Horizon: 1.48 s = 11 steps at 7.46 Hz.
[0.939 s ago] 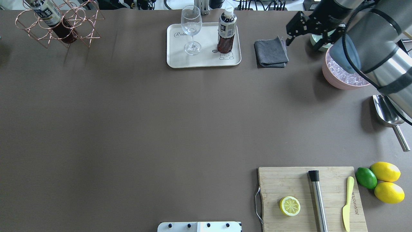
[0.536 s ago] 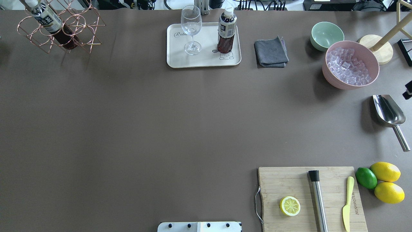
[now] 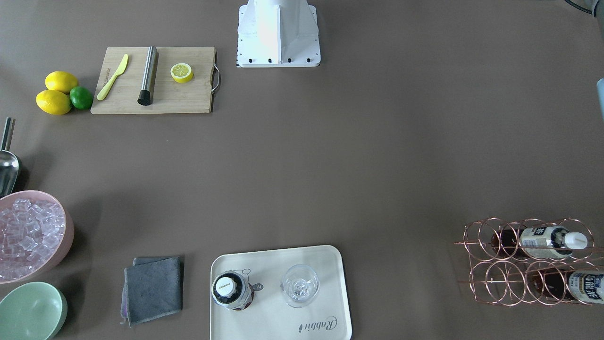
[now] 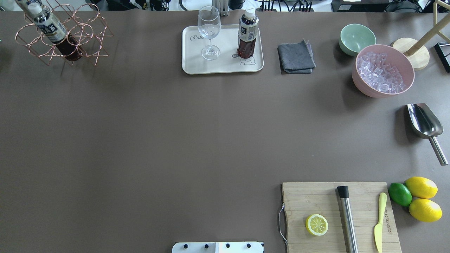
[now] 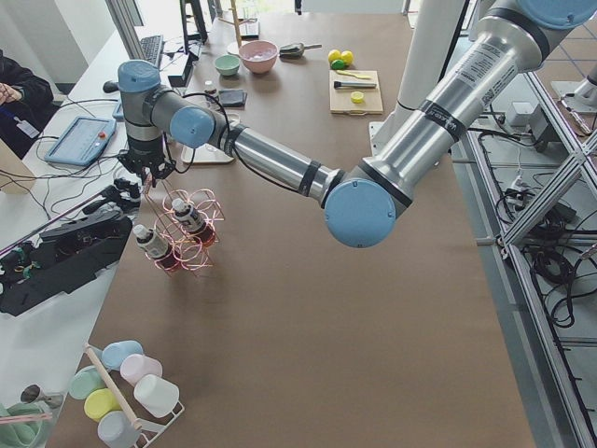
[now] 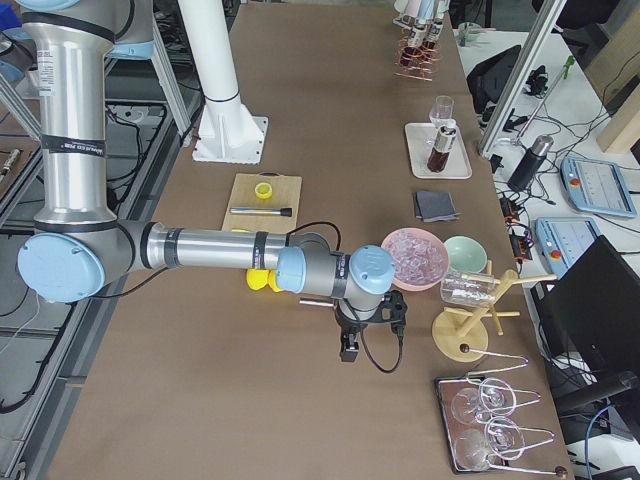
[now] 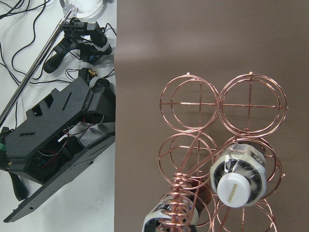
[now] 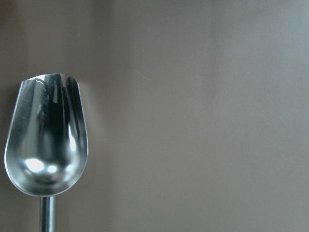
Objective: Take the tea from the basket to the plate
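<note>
Near, the right tool (image 6: 350,348), open and empty, hangs by a steel scoop (image 4: 423,121); far across the bench (image 4: 175,140), one tea bottle (image 4: 247,33) stands cap-up on the plate (image 4: 197,66), while two others (image 3: 542,236) lie along the bench in the basket (image 7: 187,103), caps toward the robot's left, beneath the left tool (image 5: 148,177), grip untellable.

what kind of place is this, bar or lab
Probably a robotics lab staged as a drinks bar: a robot arm over the table, a teach pendant beside it, plus a pink bowl of ice and a wine glass.
</note>
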### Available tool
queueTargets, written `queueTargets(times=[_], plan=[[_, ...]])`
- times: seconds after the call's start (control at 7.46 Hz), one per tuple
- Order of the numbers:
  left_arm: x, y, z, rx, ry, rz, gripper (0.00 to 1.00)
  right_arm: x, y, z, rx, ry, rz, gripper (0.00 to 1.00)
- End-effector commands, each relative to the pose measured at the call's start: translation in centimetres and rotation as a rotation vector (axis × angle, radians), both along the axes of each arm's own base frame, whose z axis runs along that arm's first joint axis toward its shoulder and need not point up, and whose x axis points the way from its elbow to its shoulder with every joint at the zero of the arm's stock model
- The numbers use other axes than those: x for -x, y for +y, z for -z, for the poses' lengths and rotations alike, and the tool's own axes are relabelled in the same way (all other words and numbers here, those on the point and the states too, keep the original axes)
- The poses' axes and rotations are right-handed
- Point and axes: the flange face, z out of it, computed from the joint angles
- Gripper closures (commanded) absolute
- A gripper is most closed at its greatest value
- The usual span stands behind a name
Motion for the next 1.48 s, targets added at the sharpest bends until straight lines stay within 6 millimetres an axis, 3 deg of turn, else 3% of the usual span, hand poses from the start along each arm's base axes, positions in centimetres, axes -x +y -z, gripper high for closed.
queueTargets(times=[0.0,0.94,1.21,1.34], plan=[[-0.7,-0.3,-0.5,0.012,-0.003,-0.007,1.0,-1.8,0.5,-1.9,-0.005,0.049,-0.007,0.0],[-2.2,-0.8,-1.0,0.028,-0.007,-0.019,1.0,-1.5,-1.2,-0.7,-0.115,0.11,0.103,0.0],[-2.2,-0.9,-0.9,0.027,-0.008,-0.02,1.0,-1.3,-1.0,-2.3,-0.147,0.113,0.102,0.0],[-2.2,-0.9,-0.9,0.026,-0.008,-0.021,0.7,-1.3,-0.9,-3.7,-0.173,0.105,0.1,0.0]])
